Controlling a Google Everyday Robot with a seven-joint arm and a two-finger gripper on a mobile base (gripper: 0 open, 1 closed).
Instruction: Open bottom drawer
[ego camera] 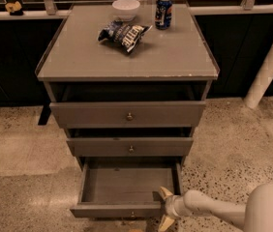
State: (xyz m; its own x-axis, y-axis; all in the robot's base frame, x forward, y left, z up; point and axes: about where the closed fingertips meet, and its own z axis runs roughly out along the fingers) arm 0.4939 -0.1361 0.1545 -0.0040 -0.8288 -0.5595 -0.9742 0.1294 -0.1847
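Speckled floor (20, 144); jaws at bottom drawer (127, 182)

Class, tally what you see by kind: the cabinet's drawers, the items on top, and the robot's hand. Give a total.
Drawers: 3 (top drawer, middle drawer, bottom drawer)
Bowl: 1
Can: 1
Snack bag: 1
Hand: 1, at the bottom drawer's front right corner
Total: 7

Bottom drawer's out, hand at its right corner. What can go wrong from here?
1. The bottom drawer already sits far out; more pull may drag it right out of the cabinet.
2. The hand is at the drawer front's right end, not its middle; an off-centre tug could skew and jam it.
3. A jolt could tip the can on top.
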